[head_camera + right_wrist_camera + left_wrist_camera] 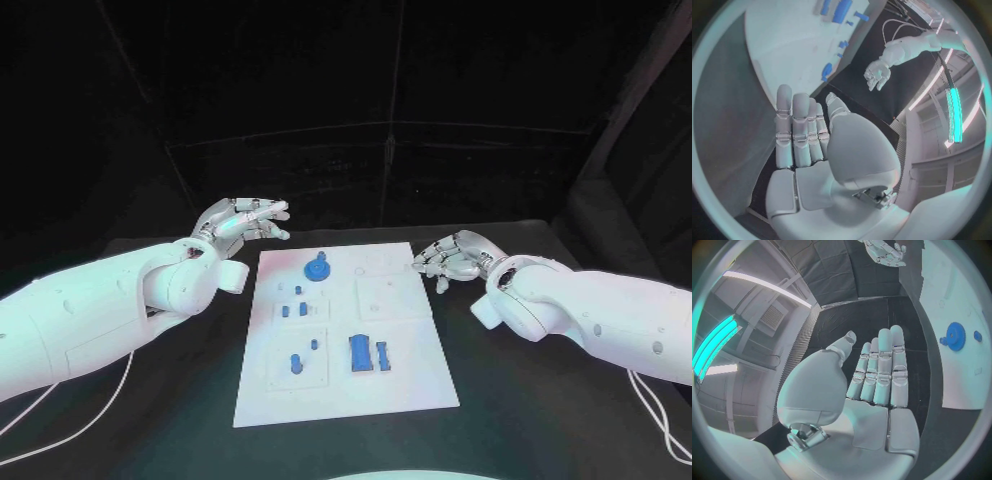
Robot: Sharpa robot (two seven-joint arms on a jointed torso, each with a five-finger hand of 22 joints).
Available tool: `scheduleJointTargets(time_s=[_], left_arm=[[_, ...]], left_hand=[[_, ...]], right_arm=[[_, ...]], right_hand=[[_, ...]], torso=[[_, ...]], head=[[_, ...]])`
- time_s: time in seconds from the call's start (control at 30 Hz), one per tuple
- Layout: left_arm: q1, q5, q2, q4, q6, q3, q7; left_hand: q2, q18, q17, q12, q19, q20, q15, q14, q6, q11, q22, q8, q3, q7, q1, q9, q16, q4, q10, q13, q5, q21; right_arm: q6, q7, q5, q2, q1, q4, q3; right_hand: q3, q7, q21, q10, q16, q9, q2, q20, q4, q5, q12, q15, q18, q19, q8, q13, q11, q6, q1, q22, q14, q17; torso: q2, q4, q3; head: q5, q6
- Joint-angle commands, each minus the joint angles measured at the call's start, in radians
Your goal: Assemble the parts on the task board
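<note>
White task board between two empty, apart hands

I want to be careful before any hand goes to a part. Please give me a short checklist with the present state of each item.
1. Left hand holds nothing, fingers apart: ok.
2. Right hand holds nothing: ok.
3. Both hands are off the white board, one at each side: ok.
4. Blue gear at the board's far end is not covered: ok.
5. Tall blue block is not covered: ok.
6. Parts firmly seated in their places: cannot tell.
</note>
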Motion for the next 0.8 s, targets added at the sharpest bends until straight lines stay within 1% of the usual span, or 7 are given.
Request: scheduleJointTargets(time_s=[0.03, 0.23, 0.43, 0.47, 0.5, 0.73, 0.8], left_arm=[[-0.004, 0.053, 0.027, -0.051, 0.001, 0.001, 0.07], [-0.019, 0.119, 0.079, -0.128, -0.041, 0.001, 0.127], [-0.027, 0.138, 0.119, -0.162, -0.063, 0.002, 0.153], [-0.027, 0.096, 0.113, -0.157, -0.036, 0.001, 0.093], [-0.027, 0.096, 0.113, -0.156, -0.037, 0.002, 0.093], [-0.041, 0.082, 0.095, -0.095, -0.105, 0.011, 0.1], [-0.049, 0.074, 0.085, -0.062, -0.142, 0.016, 0.104]], left_hand=[[0.014, -0.004, -0.058, -0.044, -0.075, 0.025, 0.028, -0.059, 0.0, 0.012, -0.057, -0.017, 0.001, 0.005, 0.016, -0.005, -0.134, 0.009, 0.007, -0.014, -0.004, -0.082], [0.013, -0.027, -0.17, -0.187, -0.311, 0.104, 0.121, -0.194, -0.065, 0.079, -0.178, -0.085, -0.036, -0.019, 0.035, -0.01, -0.378, 0.007, -0.119, -0.014, -0.006, -0.261], [0.029, 0.002, -0.216, -0.235, -0.424, 0.139, 0.131, -0.186, -0.066, 0.083, -0.238, -0.101, -0.073, -0.018, 0.049, -0.009, -0.469, 0.007, -0.119, -0.013, -0.006, -0.267], [0.062, -0.06, -0.25, -0.262, -0.612, 0.051, 0.077, -0.452, -0.351, 0.023, -0.296, -0.166, -0.13, -0.064, -0.345, -0.075, -0.531, 0.006, -0.404, -0.076, -0.055, -0.328], [0.062, -0.057, -0.253, -0.336, -0.617, 0.052, 0.078, -0.45, -0.355, 0.024, -0.3, -0.166, -0.134, -0.063, -0.345, -0.075, -0.539, 0.006, -0.404, -0.076, -0.055, -0.328], [0.062, -0.074, -0.338, -0.336, -0.726, 0.005, 0.048, -0.591, -0.517, -0.006, -0.336, -0.166, -0.169, -0.086, -0.556, -0.075, -0.579, 0.006, -0.559, -0.076, -0.055, -0.328], [0.062, -0.075, -0.338, -0.336, -0.753, -0.007, 0.041, -0.626, -0.556, -0.014, -0.344, -0.166, -0.177, -0.092, -0.609, -0.075, -0.588, 0.006, -0.598, -0.076, -0.055, -0.328]], right_arm=[[0.026, 0.241, 0.33, 0.048, 0.008, -0.077, 0.001], [0.106, 0.354, 0.443, 0.173, 0.012, -0.225, 0.006], [0.141, 0.401, 0.482, 0.244, 0.012, -0.321, 0.022], [0.083, 0.309, 0.395, 0.238, 0.01, -0.303, 0.021], [0.082, 0.309, 0.396, 0.238, 0.01, -0.302, 0.021], [0.014, 0.336, 0.435, 0.215, 0.001, -0.233, 0.026], [-0.023, 0.35, 0.456, 0.203, -0.004, -0.196, 0.029]], right_hand=[[0.009, 0.034, -0.144, -0.011, -0.183, -0.021, -0.002, 0.034, -0.006, -0.014, -0.153, 0.038, 0.003, -0.051, -0.029, -0.15, 0.026, -0.027, 0.028, -0.093, -0.052, -0.097], [0.021, 0.034, -0.396, 0.08, -0.48, -0.084, 0.009, 0.088, -0.007, -0.058, -0.372, 0.079, 0.01, -0.079, -0.102, -0.446, 0.044, 0.027, 0.034, -0.266, -0.112, -0.313], [0.016, 0.026, -0.496, 0.094, -0.586, -0.12, 0.025, 0.11, -0.034, -0.067, -0.443, 0.099, 0.006, -0.059, -0.159, -0.559, 0.067, 0.047, 0.02, -0.338, -0.118, -0.414], [0.024, -0.027, -0.561, -0.228, -0.627, -0.154, -0.002, 0.047, -0.063, -0.119, -0.501, 0.003, -0.054, -0.367, -0.182, -0.581, 0.022, -0.245, -0.405, -0.376, -0.456, -0.472], [0.024, -0.027, -0.569, -0.227, -0.636, -0.158, -0.002, 0.049, -0.068, -0.119, -0.507, 0.003, -0.054, -0.364, -0.253, -0.591, 0.024, -0.243, -0.409, -0.383, -0.455, -0.482], [0.024, -0.056, -0.613, -0.398, -0.666, -0.244, -0.002, 0.015, -0.145, -0.15, -0.544, 0.003, -0.071, -0.528, -0.253, -0.666, 0.003, -0.396, -0.643, -0.41, -0.636, -0.522], [0.024, -0.064, -0.623, -0.443, -0.673, -0.244, -0.002, 0.006, -0.145, -0.157, -0.553, 0.003, -0.081, -0.57, -0.253, -0.666, -0.069, -0.436, -0.702, -0.416, -0.683, -0.531]], torso=[[-0.029, -0.0013, -0.0027], [-0.04, -0.0115, 0.0036], [-0.039, -0.0016, 0.0067], [-0.037, -0.0077, 0.0047], [-0.037, -0.0074, 0.0048], [-0.045, 0.0077, 0.011], [-0.046, 0.0105, 0.0122]], head=[[0.003, 0.029], [0.009, 0.072], [0.006, 0.087], [0.008, 0.083], [0.008, 0.083], [0.037, 0.092], [0.042, 0.093]])
